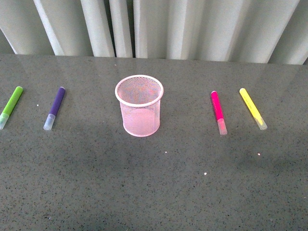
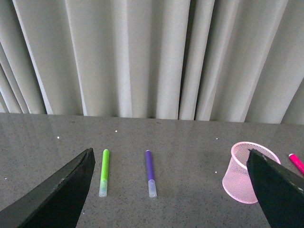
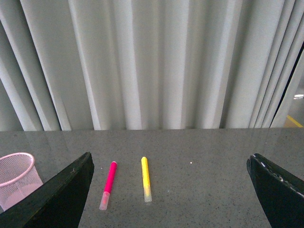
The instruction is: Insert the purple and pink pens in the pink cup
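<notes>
The pink cup (image 1: 139,106) stands upright and empty on the grey table (image 1: 154,192), midway across it and nearer the far edge than the near one, with its mouth open upward. The purple pen (image 1: 55,108) lies flat to the cup's left, well apart from it, with its pale cap pointing toward the near edge. The green marker (image 1: 10,107) lies further left, roughly parallel to the purple pen and not touching it. The pink pen (image 1: 218,111) lies flat to the cup's right, also well apart, cap toward the near edge. The yellow marker (image 1: 252,108) lies beyond it on the right, apart from it. A pale pleated curtain (image 1: 192,29) hangs behind the far edge. Neither arm shows in the front view. In the wrist views the left gripper (image 2: 169,153) and the right gripper (image 3: 171,155) both hang above the table with jaws spread wide and nothing between them.
</notes>
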